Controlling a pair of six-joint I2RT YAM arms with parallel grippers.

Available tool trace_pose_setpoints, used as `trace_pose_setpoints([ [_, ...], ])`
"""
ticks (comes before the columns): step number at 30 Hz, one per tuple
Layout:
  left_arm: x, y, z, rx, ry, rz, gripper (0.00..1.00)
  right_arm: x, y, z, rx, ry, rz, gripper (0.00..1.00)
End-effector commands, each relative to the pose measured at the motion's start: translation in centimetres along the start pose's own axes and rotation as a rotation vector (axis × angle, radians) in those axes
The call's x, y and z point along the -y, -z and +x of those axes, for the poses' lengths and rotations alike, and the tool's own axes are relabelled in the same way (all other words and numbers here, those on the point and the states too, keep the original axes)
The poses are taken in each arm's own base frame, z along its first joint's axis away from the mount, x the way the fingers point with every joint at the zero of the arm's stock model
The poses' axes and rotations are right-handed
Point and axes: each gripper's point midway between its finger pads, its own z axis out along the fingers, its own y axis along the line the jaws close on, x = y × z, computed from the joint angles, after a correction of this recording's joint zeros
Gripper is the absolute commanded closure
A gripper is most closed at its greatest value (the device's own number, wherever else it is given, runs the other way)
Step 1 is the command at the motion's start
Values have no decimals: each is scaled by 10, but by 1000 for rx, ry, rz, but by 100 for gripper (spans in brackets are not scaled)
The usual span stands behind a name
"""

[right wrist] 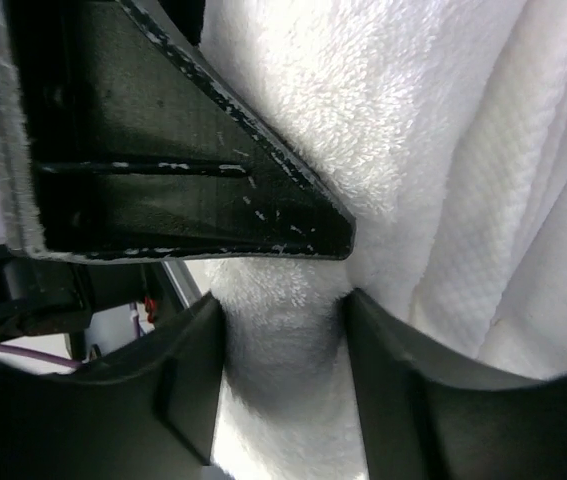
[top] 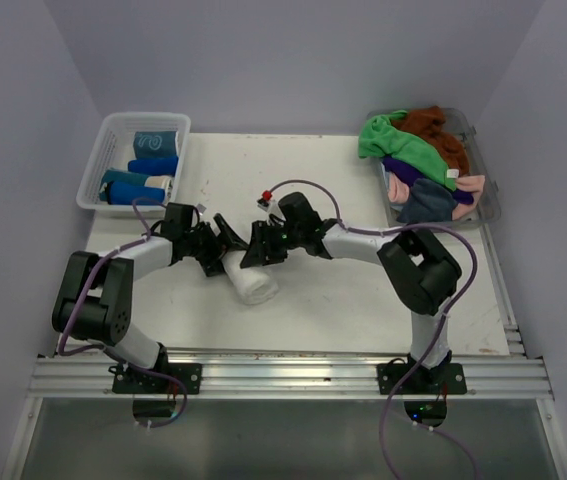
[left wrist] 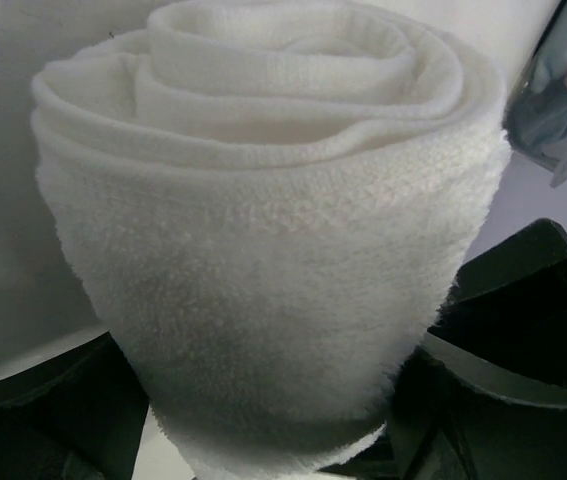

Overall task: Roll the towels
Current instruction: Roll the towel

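A white towel (top: 253, 282), rolled into a thick cylinder, lies on the table between the arms. In the left wrist view the roll (left wrist: 263, 230) fills the frame with its spiral end up. My left gripper (top: 213, 256) (left wrist: 273, 400) is closing on the roll, one dark finger (left wrist: 523, 330) on each side. My right gripper (top: 259, 248) (right wrist: 283, 340) is half open around a fold of the same white towel (right wrist: 433, 150) at the roll's far end. A finger of the left gripper (right wrist: 163, 150) lies just above it.
A white slotted basket (top: 113, 125) at the back left holds several rolled blue and teal towels (top: 148, 165). A clear tub (top: 488, 210) at the back right holds loose green (top: 403, 145), rust-brown (top: 433, 125), purple (top: 413, 170), pink (top: 468, 185) and grey (top: 428, 205) towels.
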Motion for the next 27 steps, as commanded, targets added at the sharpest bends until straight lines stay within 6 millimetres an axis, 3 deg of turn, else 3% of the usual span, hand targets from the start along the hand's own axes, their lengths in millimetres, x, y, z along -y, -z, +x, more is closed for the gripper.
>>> trace_pose_setpoints([
  [1,0,-3,1,-3,-14,13,19,1,-3,8,-59,-31,39,45],
  [2,-1,-3,1,-5,-8,11,20,-3,2,1,-37,-14,49,40],
  [3,-2,-3,1,-4,-5,10,22,1,5,2,-39,-5,80,29],
  [6,-3,-4,1,-4,0,5,26,7,24,-6,5,67,225,15],
  [8,-3,-4,1,-3,0,3,26,9,34,-16,59,121,329,10],
  [10,-5,-5,0,2,7,-4,26,2,43,-14,62,189,392,6],
  [11,-4,-4,-1,4,7,-4,27,2,49,-27,114,230,462,3],
  [12,-5,-4,-1,5,9,-8,27,4,55,-23,98,275,520,1],
  [13,-5,-4,-1,6,11,-11,27,-14,53,-24,110,334,527,1],
  [18,-8,-3,-2,16,18,-32,27,-25,58,-27,145,511,712,1],
  [27,-7,0,-4,28,19,-45,27,-54,32,-8,125,786,852,2],
])
